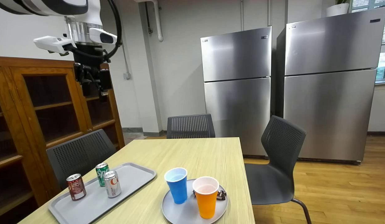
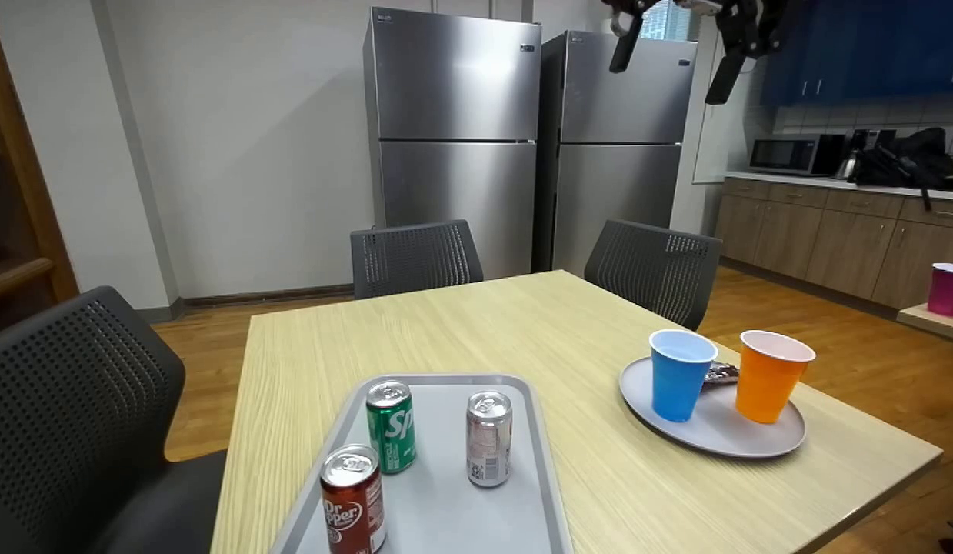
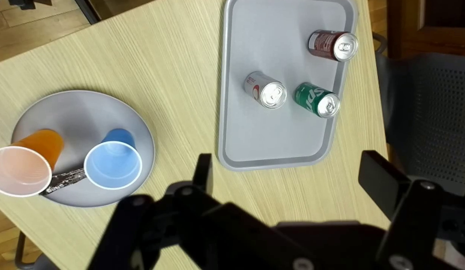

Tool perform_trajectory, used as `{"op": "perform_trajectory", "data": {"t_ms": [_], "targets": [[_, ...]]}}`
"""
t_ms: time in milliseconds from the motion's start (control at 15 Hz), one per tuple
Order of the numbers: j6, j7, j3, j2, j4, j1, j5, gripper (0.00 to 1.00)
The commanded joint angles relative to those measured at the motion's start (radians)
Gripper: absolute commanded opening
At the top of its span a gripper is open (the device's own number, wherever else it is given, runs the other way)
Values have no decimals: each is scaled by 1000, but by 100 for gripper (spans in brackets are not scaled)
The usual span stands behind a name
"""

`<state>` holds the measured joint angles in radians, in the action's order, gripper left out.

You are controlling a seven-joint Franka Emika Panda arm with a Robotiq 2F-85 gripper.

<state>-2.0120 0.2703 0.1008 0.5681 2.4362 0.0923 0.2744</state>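
holds nothing in the gripper point(image 3: 288, 176); shows the fingers point(image 3: 380, 183) spread well apart, high over the table point(image 3: 172, 82), presumably for clearance. find next, below in the wrist view, a gray tray point(image 3: 270, 138) bearing a silver can point(image 3: 265, 90), a green can point(image 3: 316, 99) and a dark red can point(image 3: 333, 45). stood upright on flat bases, so likely steady; ringed by the tray's raised edge, probably a guard against sliding off. look then to the round gray plate point(image 3: 76, 108), apart from the tray, carrying a blue cup point(image 3: 113, 163) and an orange cup point(image 3: 29, 165), both mouth up on narrower bases, hence perhaps easier to tip, with a crinkled dark wrapper point(image 3: 67, 180) lying between. farther off, in both exterior views, see a dark chair point(image 1: 190, 127) and a tall steel refrigerator point(image 1: 237, 93).
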Motion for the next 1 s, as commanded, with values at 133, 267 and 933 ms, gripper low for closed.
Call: {"op": "perform_trajectory", "data": {"t_ms": [133, 267, 933], "targets": [[-151, 19, 13, -51, 34, -33, -7, 100], [-201, 22, 10, -80, 48, -46, -21, 100], [-339, -10, -47, -278, 39, -82, -54, 100]]}}
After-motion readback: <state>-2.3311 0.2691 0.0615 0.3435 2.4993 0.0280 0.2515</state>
